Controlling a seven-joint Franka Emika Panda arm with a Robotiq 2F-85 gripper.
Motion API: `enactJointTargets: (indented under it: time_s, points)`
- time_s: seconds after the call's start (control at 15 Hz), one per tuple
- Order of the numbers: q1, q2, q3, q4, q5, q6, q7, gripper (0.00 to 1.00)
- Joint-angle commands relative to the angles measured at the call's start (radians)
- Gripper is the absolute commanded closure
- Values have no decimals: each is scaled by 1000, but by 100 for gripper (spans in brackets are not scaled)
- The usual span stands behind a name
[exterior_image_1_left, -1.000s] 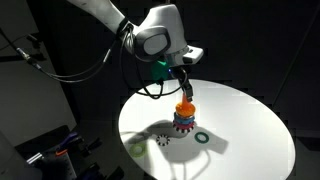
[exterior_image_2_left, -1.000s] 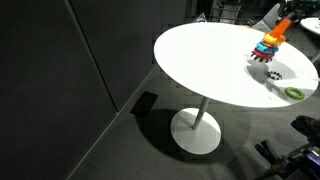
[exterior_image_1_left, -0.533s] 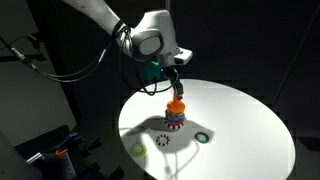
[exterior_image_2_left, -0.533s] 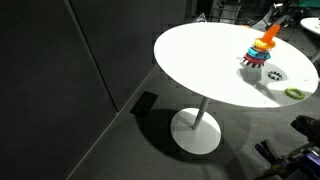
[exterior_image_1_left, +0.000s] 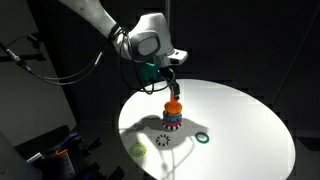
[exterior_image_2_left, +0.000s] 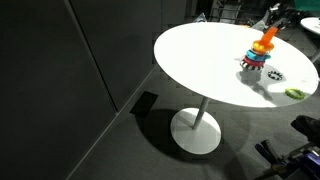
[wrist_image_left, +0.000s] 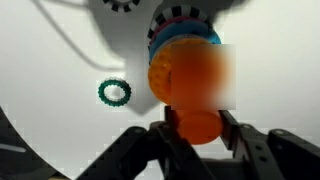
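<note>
- Pincer (wrist_image_left: 198, 118) first: its two fingers pinch the orange top (wrist_image_left: 185, 80) of the stacking toy (exterior_image_1_left: 172, 113), one finger on each side. Where is the toy?
- It stands upright on the round white table (exterior_image_1_left: 250, 130), right under the arm. Whether its bottom touches the table or hangs just above it cannot be told.
- What lies close by?
- Two green rings lie flat near the toy, and a toothed ring (exterior_image_1_left: 163, 140) lies near it too. None of them touches the toy.
- So which step does this look like?
- It looks like the holding step. The pincer has the toy by its top, and the rings of many colours sit stacked below.
- What does the next move call for?
- A gentle, steady release, most likely. The orange top is round, so it could slip. The stack is tall, so a quick push could tip it. Going slowly and staying clear of the three loose rings seems the safe way
</note>
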Motion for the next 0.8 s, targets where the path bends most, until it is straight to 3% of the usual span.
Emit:
enactJointTargets:
  time_s: [0.0, 0.07, 0.2, 0.4, 0.73]
  points:
    - [16, -39, -22, -24, -78, 21, 66, 80]
    - [15, -42, -23, -26, -89, 23, 72, 30]
    - [12, -47, -23, -28, -101, 23, 80, 23]
    - [0, -70, -13, -34, -83, 4, 55, 1]
    - [-31, -136, 18, -48, 4, -104, -66, 0]
